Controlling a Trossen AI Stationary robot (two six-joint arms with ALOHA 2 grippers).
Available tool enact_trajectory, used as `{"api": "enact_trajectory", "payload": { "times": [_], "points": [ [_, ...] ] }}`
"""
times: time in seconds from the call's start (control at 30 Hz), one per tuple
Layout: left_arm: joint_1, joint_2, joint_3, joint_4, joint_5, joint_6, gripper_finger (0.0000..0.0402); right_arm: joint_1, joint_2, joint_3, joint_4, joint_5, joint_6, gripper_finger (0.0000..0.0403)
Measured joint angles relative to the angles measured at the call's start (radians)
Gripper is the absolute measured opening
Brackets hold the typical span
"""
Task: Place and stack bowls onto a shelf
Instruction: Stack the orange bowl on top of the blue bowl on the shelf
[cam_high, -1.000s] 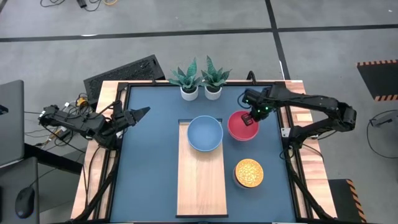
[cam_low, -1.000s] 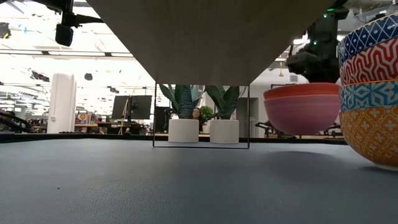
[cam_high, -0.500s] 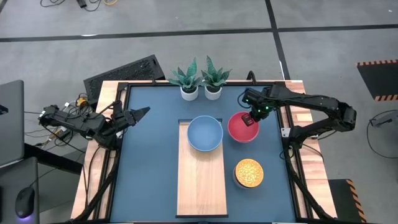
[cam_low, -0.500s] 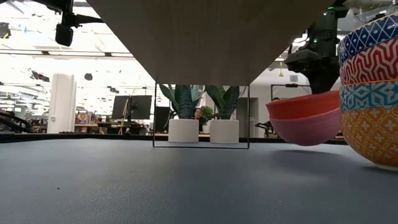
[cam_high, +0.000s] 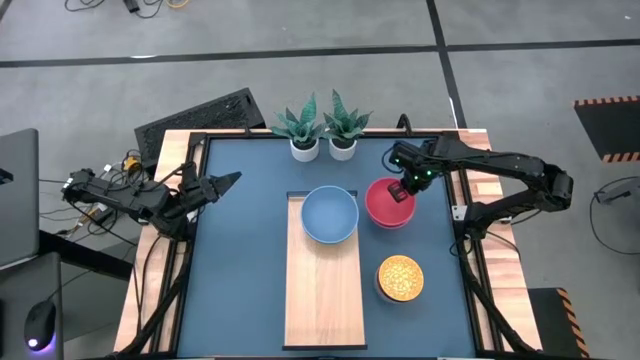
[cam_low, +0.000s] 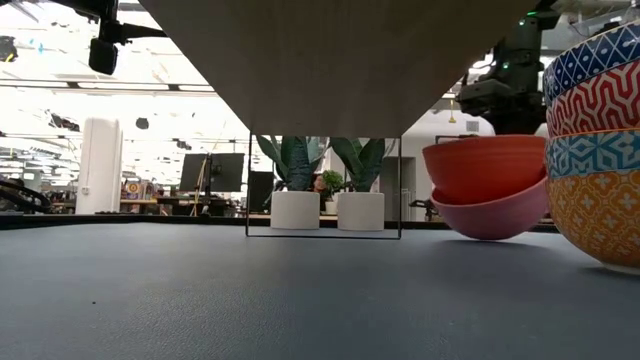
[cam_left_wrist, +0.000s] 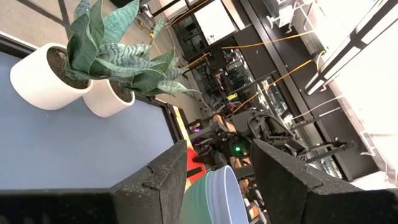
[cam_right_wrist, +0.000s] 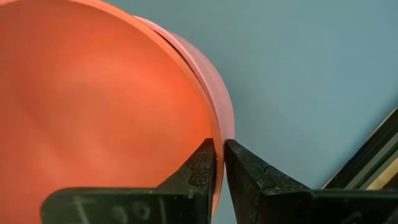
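From above, the shelf (cam_high: 323, 270) lay along the middle of the dark blue table (cam_high: 240, 260), with a blue bowl (cam_high: 330, 214) sitting at its far end. Just right of that bowl, off the shelf, the right pincer (cam_high: 396, 190) was pinched on the far rim of an orange-red bowl (cam_high: 388, 203) nested in a pink one. Nearer on the right stood a stack of patterned bowls (cam_high: 400, 278) with a yellow one uppermost. The left pincer (cam_high: 222, 182) hung over the table's left border, well apart from everything, evidently waiting. Two white plant pots (cam_high: 322, 148) stood at the far edge.

At table level, the orange-red bowl (cam_low: 484, 166) sat tilted inside the pink bowl (cam_low: 492, 212), which rested on the table; the rim grip had lifted both together, and the pink one had since come down from the held one. The patterned stack (cam_low: 594, 140) rose at the right, nearest the camera.

The left wrist view looked past narrowly parted fingers (cam_left_wrist: 158, 180) towards the pots (cam_left_wrist: 37, 84), holding nothing.

The right wrist view showed the fingers (cam_right_wrist: 202, 168) closed narrowly on the orange-red rim (cam_right_wrist: 214, 146), one inside and one outside, the pink rim (cam_right_wrist: 219, 93) just beyond. A rim pinch probably suits so wide a bowl, since the fingers could not span it.
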Motion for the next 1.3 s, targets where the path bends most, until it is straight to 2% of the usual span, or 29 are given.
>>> {"api": "enact_trajectory", "payload": {
  "times": [0.3, 0.4, 0.63, 0.77, 0.93, 1.23, 1.3],
  "points": [
    [0.000, 0.000, 0.000, 0.000, 0.000, 0.000, 0.0165, -0.001, 0.000, 0.000, -0.012, -0.014, 0.012, 0.0055],
    [0.000, 0.000, 0.000, 0.000, 0.000, 0.000, 0.0165, -0.012, 0.000, 0.000, -0.016, -0.041, -0.005, 0.0078],
    [0.000, 0.000, 0.000, -0.019, 0.000, -0.001, 0.0165, -0.048, 0.000, 0.000, -0.021, -0.050, -0.019, 0.0158],
    [0.000, 0.000, 0.000, -0.021, 0.000, -0.001, 0.0165, -0.060, 0.000, 0.000, -0.022, -0.048, -0.027, 0.0173],
    [0.000, 0.000, 0.000, -0.022, 0.000, -0.002, 0.0165, -0.060, 0.000, 0.000, -0.022, -0.032, -0.026, 0.0139],
    [0.000, 0.000, 0.000, -0.022, 0.000, -0.004, 0.0165, -0.059, 0.000, 0.000, -0.036, 0.000, -0.014, 0.0023],
    [0.000, 0.000, 0.000, -0.022, 0.000, -0.004, 0.0165, -0.059, 0.000, 0.000, -0.034, 0.000, -0.014, 0.0021]
  ]
}}
